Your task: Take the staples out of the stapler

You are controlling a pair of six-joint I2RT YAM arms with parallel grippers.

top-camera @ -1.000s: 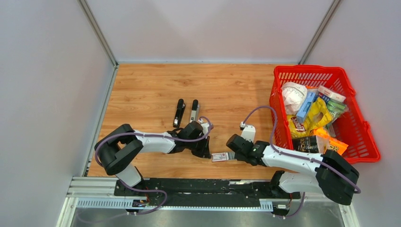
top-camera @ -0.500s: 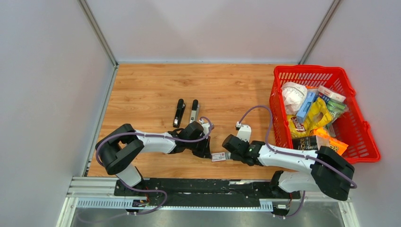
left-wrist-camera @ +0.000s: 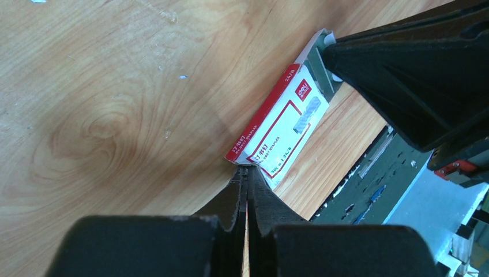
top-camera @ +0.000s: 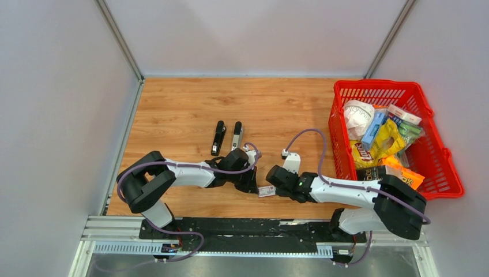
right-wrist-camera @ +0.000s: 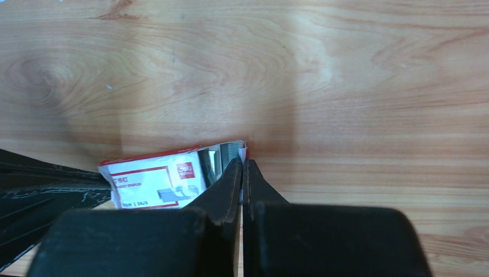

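- Staples (right-wrist-camera: 226, 154): we see a short, ribbed, silvery-grey strip showing at the open end of a small red-and-white box (right-wrist-camera: 153, 183). That is the box's right-hand end in the top view.
- Black stapler piece (top-camera: 218, 137) and grey-topped stapler piece (top-camera: 237, 135): they lie flat and parallel, just beside each other on the wooden counter (top-camera: 184, 109). They are beyond the box and to its left, well apart from it. We cannot tell whether they are two staplers or the halves of one.
- Left pincer (left-wrist-camera: 248, 172): it is low over the counter at the box's left end. Its two fingers are pressed together with no gap that we can make out, and the tips touch the corner of that end. We cannot tell whether a thin edge of cardboard is nipped between them.
- The box lies flat on the counter between the two pincers, printed face up.
- Right pincer (right-wrist-camera: 243, 163): it meets the box at its open right end, directly opposite the left pincer. Its fingers are closed to a hairline slit. A small white flap of the box stands right at the tips, with the strip just beside them. We cannot say for certain that the flap is held.
- Red basket (top-camera: 375, 83): it stands well to the right of the box, filled with packets and wrappers.
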